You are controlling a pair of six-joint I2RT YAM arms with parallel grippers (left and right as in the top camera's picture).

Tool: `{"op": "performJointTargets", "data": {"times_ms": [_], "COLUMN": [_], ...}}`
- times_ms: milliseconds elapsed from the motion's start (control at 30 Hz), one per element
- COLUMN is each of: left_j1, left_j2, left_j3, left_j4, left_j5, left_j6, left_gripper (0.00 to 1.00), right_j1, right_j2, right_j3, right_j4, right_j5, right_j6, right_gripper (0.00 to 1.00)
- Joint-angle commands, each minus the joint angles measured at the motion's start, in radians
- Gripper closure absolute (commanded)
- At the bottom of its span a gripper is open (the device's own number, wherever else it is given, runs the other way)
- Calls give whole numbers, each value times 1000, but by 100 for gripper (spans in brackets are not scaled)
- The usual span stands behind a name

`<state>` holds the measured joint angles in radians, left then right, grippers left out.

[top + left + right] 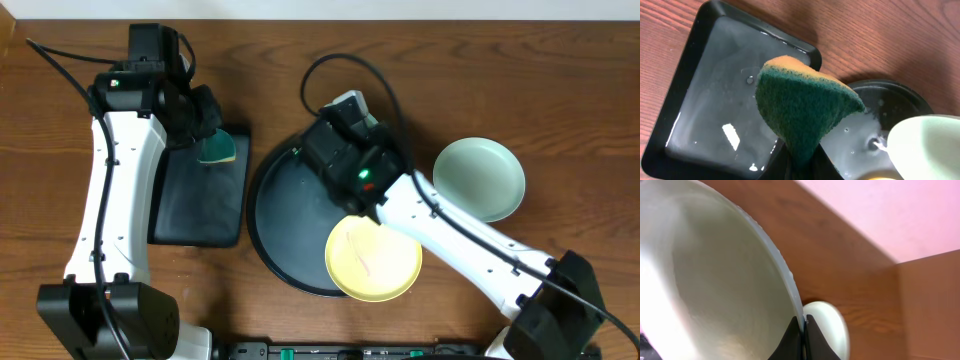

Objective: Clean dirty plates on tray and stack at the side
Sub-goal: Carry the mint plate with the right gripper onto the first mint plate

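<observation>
Nearest the robot base, the yellow plate sat on the near edge of the round black tray, overlapping its rim. Faint streaks showed on it, so it probably had not been cleaned yet.

Mid-tray, the right gripper was pinched on the rim of a mint plate, fingers pressed tight either side of the edge. The plate was lifted and tilted above the tray. In the overhead view the arm hid it; the left wrist view showed its edge low right, with the wet tray under it. I judged this plate to be the one in hand, either being scrubbed or about to be.

To the right, a second mint plate lay flat on the table, just beside the tray and clear of it. It was likely done and set aside. It was alone, so there was no stack yet.

Farther back and left, the left gripper was clamped on a green and yellow sponge, folded between the fingers. It hung over the right end of the rectangular black tray, which held a shallow film of water. The sponge was near the held plate, but contact could not be seen.

Rough count: one plate aside, one in work, one untouched. What was left was to finish the held plate, stack it, then do the yellow one.
</observation>
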<state>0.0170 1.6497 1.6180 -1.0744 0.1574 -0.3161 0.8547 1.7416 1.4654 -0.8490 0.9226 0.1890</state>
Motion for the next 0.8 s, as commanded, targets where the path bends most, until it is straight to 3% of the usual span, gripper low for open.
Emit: {"op": "performJointTargets", "data": {"times_ms": [0,267,500,633,767], "left_j1": [0,0,0,0,0], "left_j2": [-2,-2,-2,-2,-2], "left_j3": [7,7,7,7,7], "left_j4": [-2,-2,-2,-2,-3], "left_j5": [-2,-2,-2,-2,-2], "left_j6": [12,12,12,12,12], "left_gripper": [92,92,92,92,92], "right_j1": [47,116,135,130,105], "right_j2": [-29,-29,-29,-29,-29], "right_j3": [14,14,14,14,13], "right_j4": [0,0,1,2,-5], "right_j5": [241,466,501,407,113], "right_j6": [-15,-15,-10,-10,15], "right_gripper": [99,99,99,99,99]}}
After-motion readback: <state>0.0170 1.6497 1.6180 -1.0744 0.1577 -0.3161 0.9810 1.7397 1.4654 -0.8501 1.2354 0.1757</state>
